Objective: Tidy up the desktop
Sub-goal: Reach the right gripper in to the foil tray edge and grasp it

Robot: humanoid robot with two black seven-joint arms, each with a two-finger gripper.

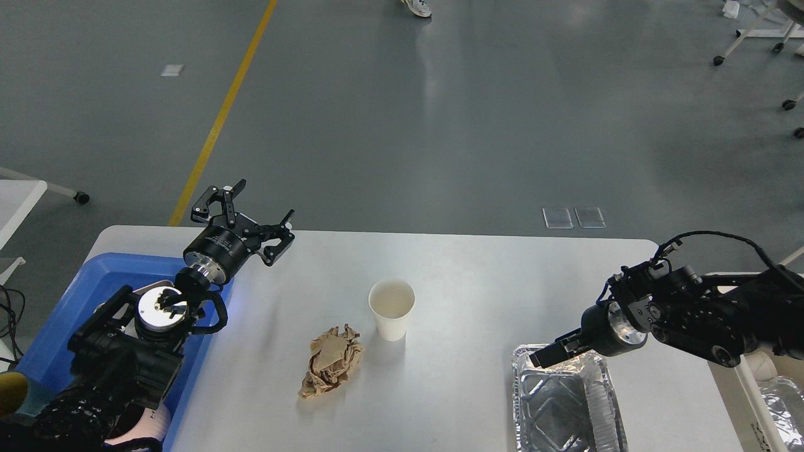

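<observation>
The desktop (477, 276) fills the lower half of the frame, a matte white rectangle with rounded far corners, its near edge cut off by the bottom of the frame. Near its centre stands an upright white paper cup (392, 309), and just lower left of it lies a crumpled brown paper wad (331, 369). At the lower right sits a foil tray (565, 408), running out of frame at the bottom. A blue tray (75, 314) lies at the left edge of the tabletop.

The left gripper (251, 210) hangs over the far left corner with its fingers spread wide apart, holding nothing. The right gripper (545, 355) reaches in from the right to the foil tray's far rim; its fingers are dark and close together, so I cannot tell whether they pinch the rim.

Beyond the table stretches a grey floor with a yellow line (220, 119) slanting across the upper left, and caster legs (754, 37) at the upper right
</observation>
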